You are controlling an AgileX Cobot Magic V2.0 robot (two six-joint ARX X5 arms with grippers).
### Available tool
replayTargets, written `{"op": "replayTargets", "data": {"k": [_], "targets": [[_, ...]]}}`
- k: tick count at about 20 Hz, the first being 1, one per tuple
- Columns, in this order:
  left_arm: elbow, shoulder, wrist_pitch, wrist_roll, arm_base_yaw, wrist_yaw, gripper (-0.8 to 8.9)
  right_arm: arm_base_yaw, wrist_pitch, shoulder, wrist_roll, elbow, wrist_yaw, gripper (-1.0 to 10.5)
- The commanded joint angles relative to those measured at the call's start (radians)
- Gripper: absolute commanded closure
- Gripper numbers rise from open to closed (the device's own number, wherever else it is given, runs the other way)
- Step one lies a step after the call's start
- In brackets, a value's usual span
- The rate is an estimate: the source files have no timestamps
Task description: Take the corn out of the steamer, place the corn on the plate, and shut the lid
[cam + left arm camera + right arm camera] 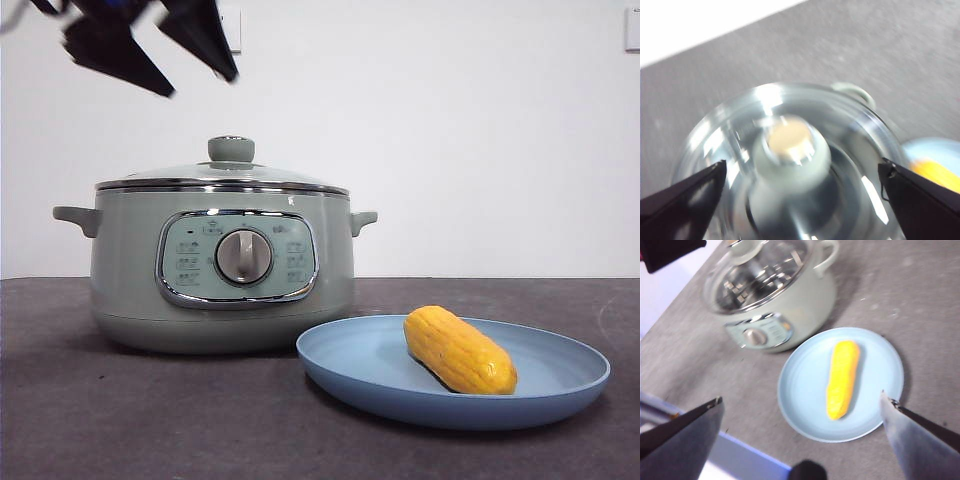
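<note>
While apart, corn (459, 349) on plate (560, 395).

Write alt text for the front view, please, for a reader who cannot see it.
A sage-green steamer stands on a dark table with its glass lid on; beside it and nearer the camera, a yellow corn cob lies on a light-blue plate. The left gripper, its black jaws open, hangs above the lid, touching nothing.

- The lid (222, 175) looked like clear glass with a shiny chrome rim.
- The steamer (130, 290) was smooth and slightly glossy.
- The plate (360, 365) looked matt.
- The corn (458, 349) was glossy.
- The tabletop (120, 420) was dark, matt and grainy.
</note>
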Motion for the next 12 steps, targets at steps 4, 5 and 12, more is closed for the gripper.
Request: {"op": "replayTargets", "data": {"k": [4, 5, 12], "targets": [[-0.011, -0.163, -0.24, -0.08, -0.003, 0.077, 2.52, 0.002, -0.046, 0.002, -0.102, -0.005, -0.053, 3.5], [-0.011, -0.189, -0.283, -0.09, -0.003, 0.09, 2.52, 0.002, -0.058, 0.002, -0.112, -0.005, -0.051, 3.5], [-0.011, -0.356, -0.542, -0.091, -0.004, 0.158, 2.53, 0.002, -0.115, 0.002, -0.149, -0.005, -0.053, 3.5]]}}
